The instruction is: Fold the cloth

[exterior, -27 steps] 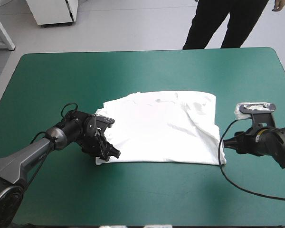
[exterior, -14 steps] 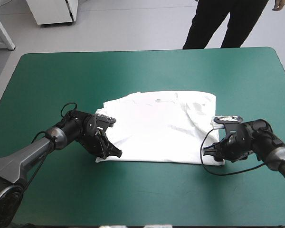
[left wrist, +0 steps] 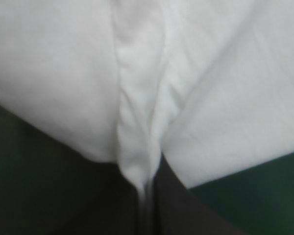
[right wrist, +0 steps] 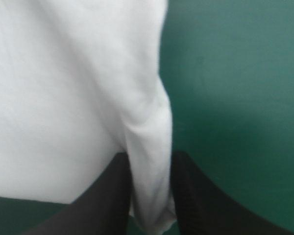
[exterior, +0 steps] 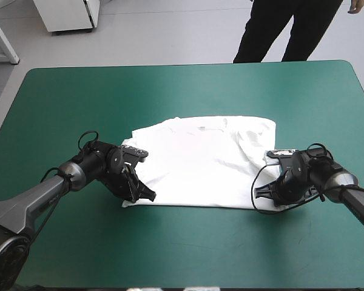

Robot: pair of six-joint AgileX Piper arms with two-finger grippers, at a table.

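T-shirt [exterior: 206, 160] lies spread flat on the teal-green table [exterior: 170, 91], between the two grippers, with a few creases on the side toward the right one.

The left gripper [exterior: 147, 195] sits low at the shirt's near corner on its own side, clamped on the cloth. In the left wrist view a narrow ridge of white fabric is pinched up between the black fingers [left wrist: 196, 215]. The rest of the shirt fans out ahead of the gripper to both sides, and the table shows beside each finger.

The right gripper [exterior: 264, 193] is down at the opposite near corner, closing on the T-shirt. In the right wrist view a rolled fold of the edge passes between its fingers, which stand nearly together with cloth filling the gap. Ahead of it lies white cloth to one side and bare table to the other.

Both wrists are close to the table top. The grippers are well apart, and the shirt's near hem runs from one to the other.
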